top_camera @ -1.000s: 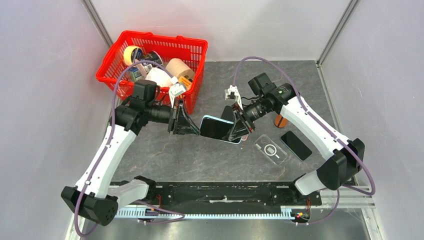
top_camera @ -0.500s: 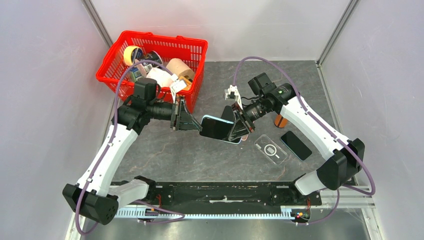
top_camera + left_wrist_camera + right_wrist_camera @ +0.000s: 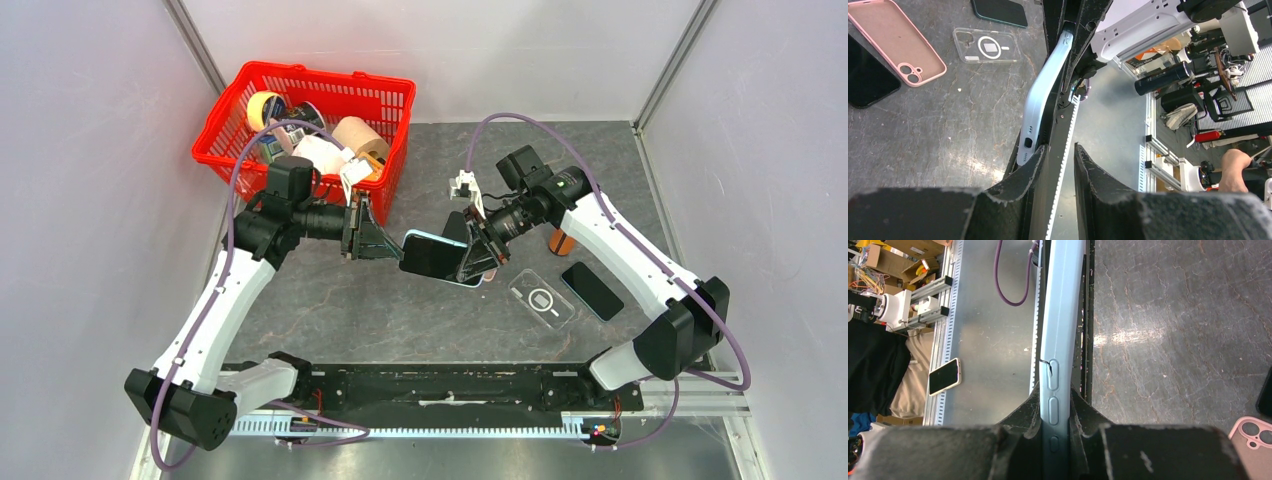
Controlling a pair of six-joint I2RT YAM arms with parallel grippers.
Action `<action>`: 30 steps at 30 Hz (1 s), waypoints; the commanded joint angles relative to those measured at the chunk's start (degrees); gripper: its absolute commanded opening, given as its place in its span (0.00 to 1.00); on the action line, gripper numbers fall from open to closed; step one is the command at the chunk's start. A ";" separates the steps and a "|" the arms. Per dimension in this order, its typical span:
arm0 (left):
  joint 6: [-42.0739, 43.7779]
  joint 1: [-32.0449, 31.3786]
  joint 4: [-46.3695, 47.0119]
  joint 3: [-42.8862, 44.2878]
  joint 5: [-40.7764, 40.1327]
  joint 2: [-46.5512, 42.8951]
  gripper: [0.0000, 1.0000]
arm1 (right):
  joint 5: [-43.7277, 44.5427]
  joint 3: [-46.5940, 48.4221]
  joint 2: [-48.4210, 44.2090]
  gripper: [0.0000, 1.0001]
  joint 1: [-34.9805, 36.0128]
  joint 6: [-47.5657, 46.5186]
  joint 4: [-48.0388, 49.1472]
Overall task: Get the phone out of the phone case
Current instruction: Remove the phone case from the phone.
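The phone in its light blue case is held edge-up above the table's middle. My right gripper is shut on its right end; in the right wrist view the case's button edge runs straight out from between the jaws. My left gripper is open at the phone's left end. In the left wrist view the case's port end lies against the outside of the left fingertip, and the gap between the jaws holds nothing.
A red basket full of items stands at the back left. A clear case and a black phone lie on the right. A pink case and another dark phone lie under the held phone. An orange object sits by the right arm.
My left gripper has shifted slightly toward the back, up to the phone's left end. The right gripper and the phone have stayed still.
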 commanded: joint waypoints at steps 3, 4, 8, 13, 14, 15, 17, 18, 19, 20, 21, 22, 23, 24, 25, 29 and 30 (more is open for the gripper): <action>1.20 0.42 0.52 0.54 -0.70 -1.12 0.31 | -3.31 0.95 -2.11 0.00 -0.06 -0.33 2.53; 1.38 0.42 0.50 0.46 -0.78 -1.06 0.31 | -3.25 0.87 -2.12 0.00 -0.11 -0.32 2.58; 1.95 0.58 0.44 0.33 -0.97 -0.87 0.31 | -3.07 0.50 -2.49 0.00 -0.06 -0.46 2.46; 2.59 0.67 0.52 0.10 -1.27 -0.75 0.31 | -3.04 0.20 -2.75 0.00 -0.06 -0.59 2.67; 2.70 0.65 0.52 -0.08 -1.26 -0.80 0.31 | -3.07 0.25 -2.66 0.00 -0.06 -0.50 2.75; 2.67 0.63 0.61 -0.31 -1.19 -0.78 0.31 | -3.14 0.38 -2.68 0.00 -0.08 -0.42 2.73; 2.62 0.60 0.70 -0.62 -0.75 -0.65 0.31 | -3.29 0.56 -2.50 0.00 -0.06 -0.33 2.71; 2.62 0.59 0.78 -0.80 -0.53 -0.60 0.31 | -3.37 0.64 -2.38 0.00 -0.11 -0.24 2.71; 2.62 0.59 0.79 -0.96 -0.53 -0.57 0.31 | -3.43 0.73 -2.35 0.00 -0.07 -0.24 2.69; 2.69 0.59 0.88 -1.15 -0.53 -0.59 0.31 | -3.52 0.74 -2.29 0.00 -0.08 -0.24 2.74; 2.71 0.61 1.03 -1.39 -0.53 -0.58 0.31 | -3.57 0.87 -2.21 0.00 -0.11 -0.24 2.77; 2.71 0.60 1.20 -1.64 -0.52 -0.53 0.31 | -3.61 0.87 -2.15 0.00 -0.06 -0.20 2.69; 2.71 0.59 1.30 -1.77 -0.53 -0.47 0.32 | -3.72 0.91 -2.15 0.00 -0.06 -0.20 2.69; 2.71 0.59 1.35 -1.86 -0.53 -0.38 0.31 | -3.68 0.89 -2.15 0.00 -0.06 -0.20 2.70; 2.79 0.60 1.40 -1.95 -0.40 -0.29 0.32 | -3.71 0.91 -2.10 0.00 -0.04 -0.24 2.72; 2.71 0.59 2.42 -2.63 -0.40 -0.09 0.32 | -3.96 0.90 -2.33 0.00 -0.06 -0.13 2.81; 2.48 0.59 2.96 -2.93 -0.44 -0.02 0.32 | -4.19 0.94 -2.32 0.00 -0.06 -0.11 2.82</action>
